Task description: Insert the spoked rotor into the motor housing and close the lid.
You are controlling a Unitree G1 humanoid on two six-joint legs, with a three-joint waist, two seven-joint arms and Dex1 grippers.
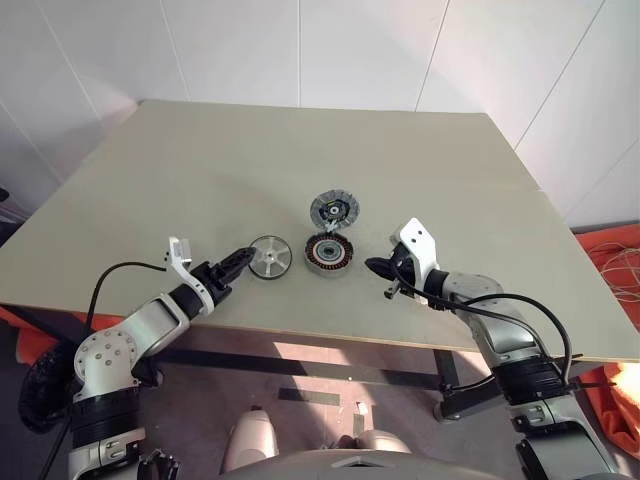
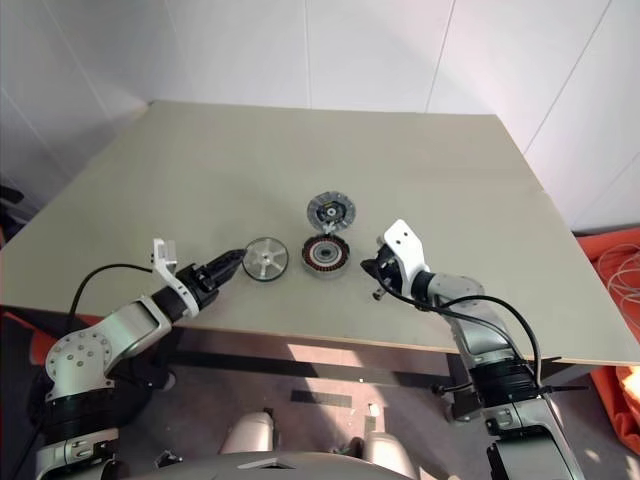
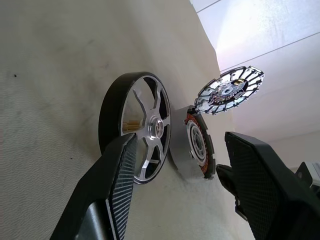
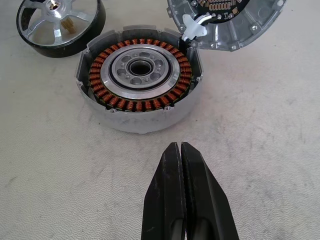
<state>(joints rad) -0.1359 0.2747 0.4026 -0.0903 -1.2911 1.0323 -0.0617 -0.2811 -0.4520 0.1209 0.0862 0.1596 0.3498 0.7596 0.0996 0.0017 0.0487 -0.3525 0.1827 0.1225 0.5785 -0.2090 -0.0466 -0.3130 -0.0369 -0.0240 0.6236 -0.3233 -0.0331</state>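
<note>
nothing of the task is done yet, as far as the pictures show: the spoked rotor point(image 1: 269, 256) lies on the table point(image 1: 150, 190) just beside the motor housing point(image 1: 328, 253), on the robot's left of it, and the housing's lid point(image 1: 334, 209) stands open, tipped back on the far side. left to do: grasp the rotor, seat it over the windings, swing the lid shut.

the left gripper point(image 1: 237, 262) sits at the rotor's near-left edge with its jaws well apart, 1 finger by the rim, holding nothing. the right gripper point(image 1: 374, 267) hovers just right of the housing, its 2 fingers pressed together and empty.

the rotor is a shallow wheel: black outer band, bright machined spokes, a small polished hub. the housing is a short grey metal cup with a ring of copper coils round a silver bearing plate. the lid is a ribbed grey disc carrying a circuit board. the tabletop is matte beige, faintly grainy.
</note>
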